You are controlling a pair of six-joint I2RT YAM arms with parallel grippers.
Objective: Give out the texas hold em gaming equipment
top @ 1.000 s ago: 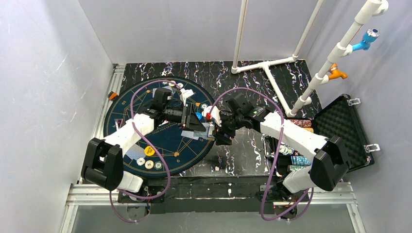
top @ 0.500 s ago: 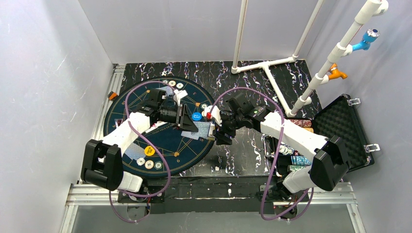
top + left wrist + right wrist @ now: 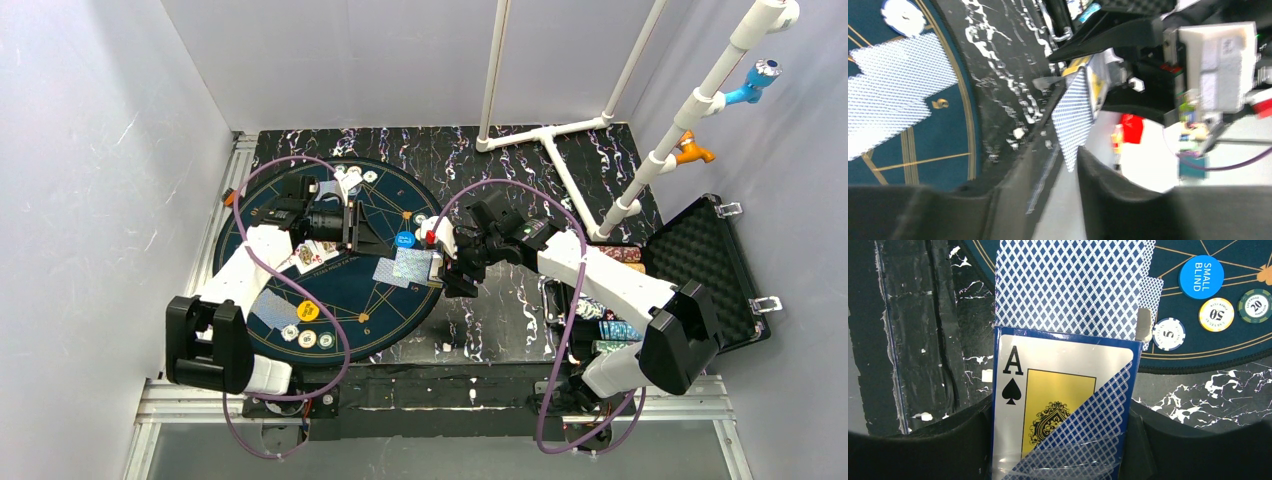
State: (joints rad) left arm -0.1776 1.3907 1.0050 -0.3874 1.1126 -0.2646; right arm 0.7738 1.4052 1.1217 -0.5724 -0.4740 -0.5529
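Observation:
My right gripper (image 3: pixel 445 265) (image 3: pixel 1063 425) is shut on a card box (image 3: pixel 1063 410) with an ace of spades on its face. It holds the box over the mat's right edge, and patterned-back playing cards (image 3: pixel 1073 285) stick out of the box's top. My left gripper (image 3: pixel 368 232) (image 3: pixel 1068 165) hangs over the middle of the mat, left of the box, with nothing between its fingers. Face-down cards (image 3: pixel 400 267) and face-up cards (image 3: pixel 312 255) lie on the mat. A blue small-blind button (image 3: pixel 405 240) (image 3: pixel 1201 270) sits by three chips (image 3: pixel 1216 314).
The round dark-blue mat (image 3: pixel 340 300) holds a yellow button (image 3: pixel 308 311) and chips (image 3: pixel 308 339) at its near edge, and more chips (image 3: pixel 362 175) at the far edge. An open black case (image 3: pixel 715 270) with chip stacks (image 3: pixel 615 330) stands right. A white pipe frame (image 3: pixel 545 130) stands behind.
My left gripper has pulled left, away from the box in the right gripper, and its jaws are empty. The right arm has stayed put.

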